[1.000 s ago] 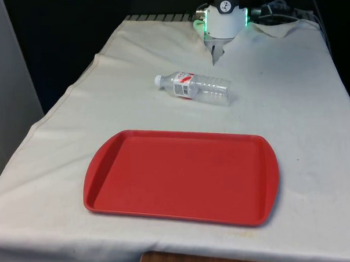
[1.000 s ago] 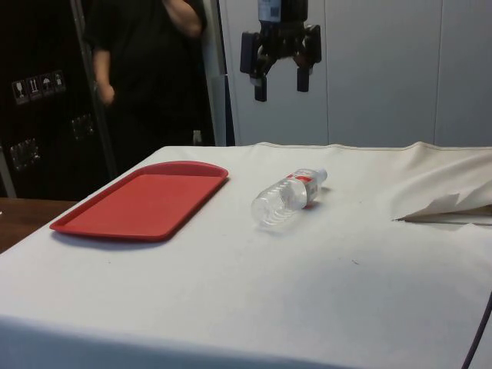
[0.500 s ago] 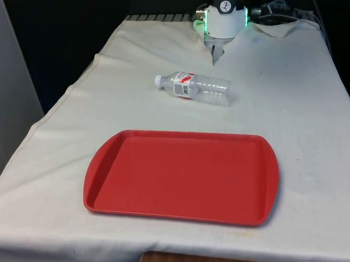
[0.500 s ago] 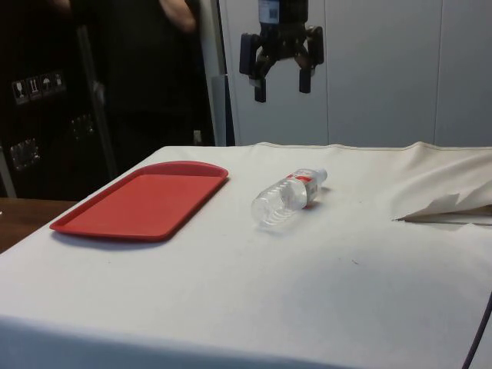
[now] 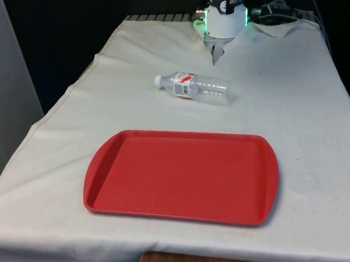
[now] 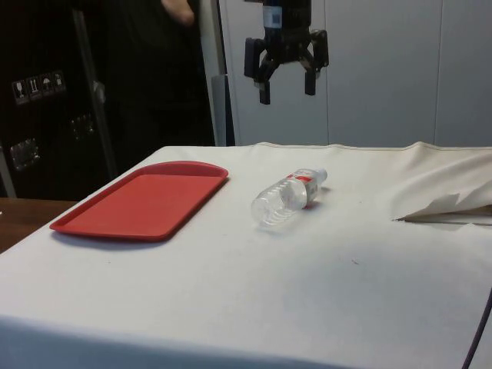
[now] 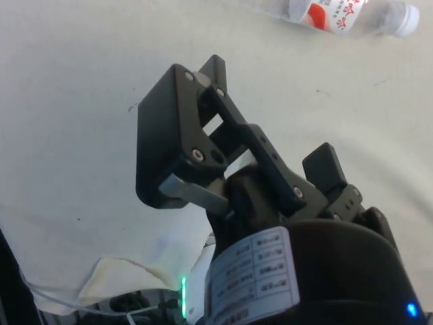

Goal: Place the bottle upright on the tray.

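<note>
A clear plastic bottle [image 5: 193,87] with a white cap and a red-and-white label lies on its side on the white cloth, its cap towards the front view's left. In the side view the bottle [image 6: 288,197] rests beside the red tray [image 6: 146,201]. The tray [image 5: 183,177] is bare and sits nearer the front edge than the bottle. My gripper [image 6: 287,94] hangs high above the table, past the bottle, with its fingers apart and nothing between them. From the front the gripper [image 5: 217,52] points down behind the bottle. In the wrist view the gripper [image 7: 257,125] is over bare cloth, the bottle [image 7: 338,13] off to one side.
A raised fold of cloth [image 6: 446,206] [image 5: 281,26] lies at the side view's right, near the robot's base. A person in dark clothes [image 6: 142,77] stands behind the tray's end of the table.
In the side view my gripper has shifted slightly to the right, still open. The person behind the table has moved. The bottle and tray have not moved.
</note>
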